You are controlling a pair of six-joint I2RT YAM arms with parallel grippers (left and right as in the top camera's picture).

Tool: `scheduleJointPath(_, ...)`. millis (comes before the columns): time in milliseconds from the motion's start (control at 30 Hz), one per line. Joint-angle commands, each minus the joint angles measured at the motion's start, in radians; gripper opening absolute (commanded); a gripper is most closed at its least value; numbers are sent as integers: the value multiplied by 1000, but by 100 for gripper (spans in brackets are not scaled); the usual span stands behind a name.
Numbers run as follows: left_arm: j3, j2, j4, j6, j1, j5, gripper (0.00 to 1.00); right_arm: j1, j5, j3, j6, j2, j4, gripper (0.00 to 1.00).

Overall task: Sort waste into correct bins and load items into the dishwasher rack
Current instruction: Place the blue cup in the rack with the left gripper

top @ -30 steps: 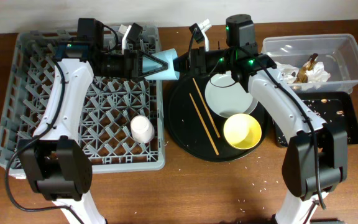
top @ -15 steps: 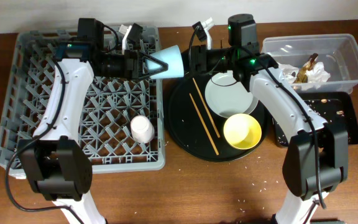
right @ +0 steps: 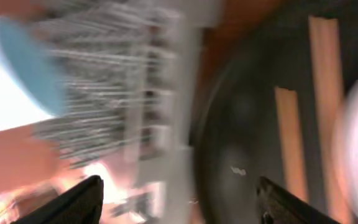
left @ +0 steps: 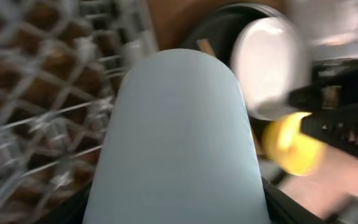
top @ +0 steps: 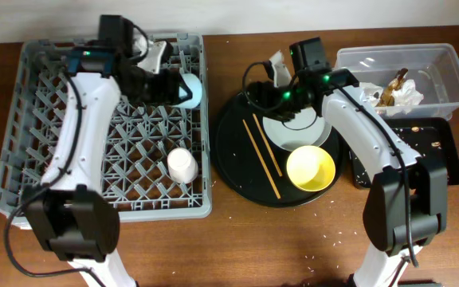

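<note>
My left gripper (top: 178, 88) is shut on the small light-blue cup (top: 192, 88) and holds it on its side over the back right part of the dishwasher rack (top: 22, 119). That cup (left: 179, 137) fills the left wrist view. A white cup (top: 182, 165) lies in the rack. My right gripper (top: 255, 92) is open and empty above the round tray's back left, and its fingers (right: 92, 190) frame only tray and rack wall. The white plate (top: 293, 121), yellow bowl (top: 310, 168) and chopsticks (top: 261, 155) lie on that tray. Napkin (top: 409, 96) and brown scraps (top: 393, 82) sit in the clear tub (top: 446, 72).
The large round black tray (top: 233, 159) stands between rack and bins. The shallow black tray (top: 445, 155) with tan crumbs lies in front of the clear tub at the right. Crumbs dot the wooden table near the front edge.
The right gripper opened, let go of the blue cup and drew back right over the round tray. The left gripper closed on the cup and carried it left over the rack.
</note>
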Motion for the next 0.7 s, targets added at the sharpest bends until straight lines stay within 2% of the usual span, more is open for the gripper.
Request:
scheduleJointPath(0,28,-49,-34,-31,-99,-312,63,3,252,6,-3,-8,-37,78)
scheduleJointPath(67,28,-49,-67,-32,-155,-408,63,3,275,7,-3,-8,-44,78)
scheduleJointPath(167,27,-49,-98,-105,-198,-585,63,3,291,6,-3,-8,-53,78)
scheduleJointPath(400,-23,-41,-53,-109,-198,-584,63,3,291,7,-4,-8,-63,78)
scheduleJointPath(667,-124,-37,-3,-109,-202,-508,63,4,291,6,-3,-8,-65,78)
